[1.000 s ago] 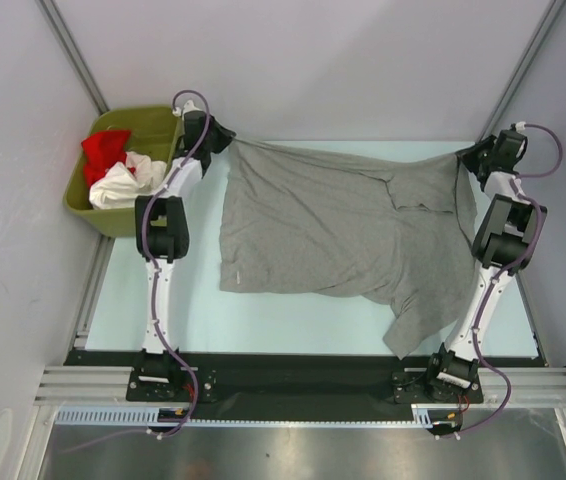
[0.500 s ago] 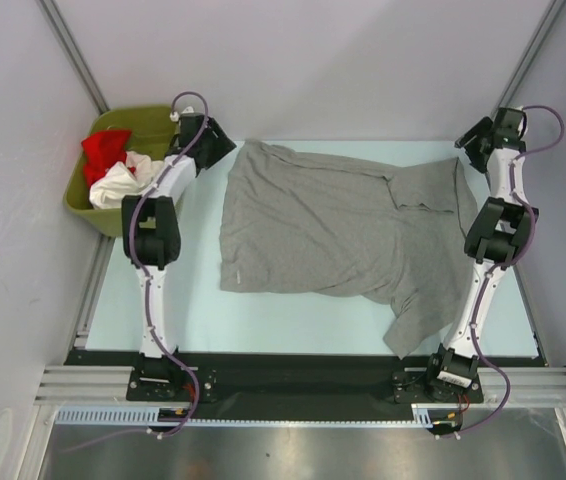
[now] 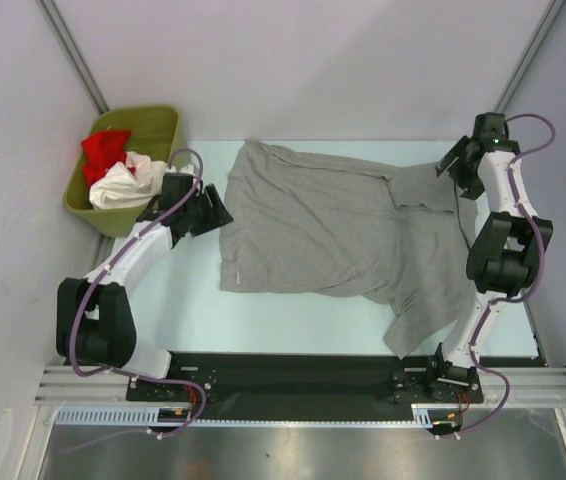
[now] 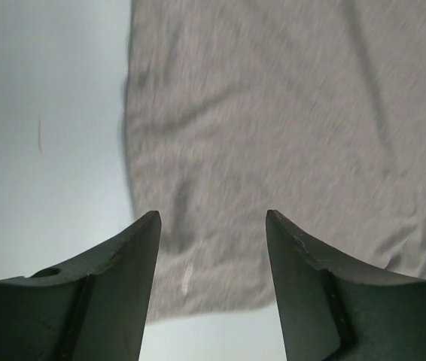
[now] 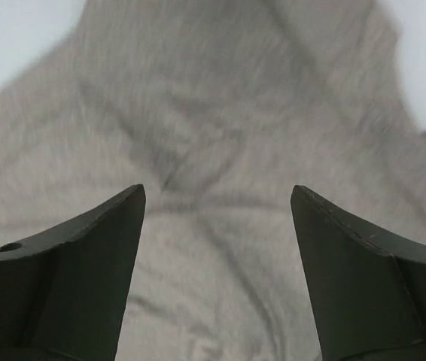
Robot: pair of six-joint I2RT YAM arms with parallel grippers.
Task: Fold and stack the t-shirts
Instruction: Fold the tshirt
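Observation:
A large heather-grey t-shirt (image 3: 333, 225) lies spread over the pale table, creased, with one corner reaching the near right. My left gripper (image 3: 219, 208) hovers open at its left edge. In the left wrist view the open gripper (image 4: 211, 218) frames the grey cloth (image 4: 273, 113) and a small white mark (image 4: 187, 280) near its hem, gripping nothing. My right gripper (image 3: 452, 168) hangs open over the shirt's back right part. In the right wrist view that gripper (image 5: 217, 192) is wide apart above wrinkled grey fabric (image 5: 220, 113).
An olive-green bin (image 3: 158, 120) stands at the back left and holds a red t-shirt (image 3: 103, 150) and a white t-shirt (image 3: 123, 185). Grey walls close in the sides and back. A black rail (image 3: 293, 375) runs along the near edge between the arm bases.
Both grippers have opened and let go of the shirt's back corners; the cloth has dropped flat. The left arm has swung nearer, down to the shirt's left edge; the right has risen and come slightly nearer.

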